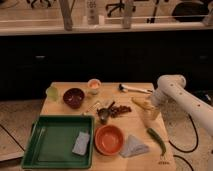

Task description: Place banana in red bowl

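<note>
Light wooden table (60,106) mid-frame, dark cabinet front behind. On it at 8 o'clock, green rectangular plastic tray (52,146), with grey-blue flat sponge (81,143) lying inside at the tray's 4 o'clock corner. White robot arm (176,94) in from 3 o'clock, elbow above the table's right edge, forearm angled down and left. Gripper (149,113) low over the table at 3 o'clock; open or closed: cannot tell, tip blends with the pale items under it. Orange-red round bowl (109,139) at 6 o'clock, just beside the tray's right wall, nothing visible inside. Dark maroon round bowl (74,97) at 10 o'clock, well apart from the orange-red one. Crumpled pale grey wrapper (134,146) at 5 o'clock, just right of the orange-red bowl. Long slim green vegetable (156,139) at 4 o'clock near the right edge, lying diagonally. Small stubby pale-yellow banana (141,103) at 2 to 3 o'clock, just beside the gripper on its upper-left side, well apart from the orange-red bowl; touching the gripper or not: cannot tell. Silver utensil (135,89) at 1 o'clock near the far edge. Small white cup (93,85) with orange contents at 12 o'clock. Pale green lump (52,92) at 10 o'clock, left of the maroon bowl. Small metal cup (103,115) near centre, dark red scraps (119,110) just right of it.
</note>
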`<action>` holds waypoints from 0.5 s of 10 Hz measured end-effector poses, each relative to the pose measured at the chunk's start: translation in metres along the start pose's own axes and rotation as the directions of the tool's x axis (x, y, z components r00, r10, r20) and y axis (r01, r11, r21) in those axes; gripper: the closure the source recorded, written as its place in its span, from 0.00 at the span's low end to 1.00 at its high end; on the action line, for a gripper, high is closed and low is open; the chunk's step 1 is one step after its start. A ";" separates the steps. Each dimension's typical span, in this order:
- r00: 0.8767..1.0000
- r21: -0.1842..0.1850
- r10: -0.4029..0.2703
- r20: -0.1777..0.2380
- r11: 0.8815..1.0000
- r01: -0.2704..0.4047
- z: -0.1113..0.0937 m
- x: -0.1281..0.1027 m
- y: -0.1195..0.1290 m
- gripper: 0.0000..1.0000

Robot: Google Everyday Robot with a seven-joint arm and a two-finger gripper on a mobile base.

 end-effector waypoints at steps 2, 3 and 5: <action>1.000 -0.002 -0.011 -0.001 1.000 0.011 0.003 -0.004 -0.002 0.20; 1.000 -0.001 -0.016 -0.002 1.000 0.016 0.005 -0.006 -0.003 0.20; 1.000 -0.002 -0.018 -0.001 1.000 0.018 0.006 -0.005 -0.003 0.20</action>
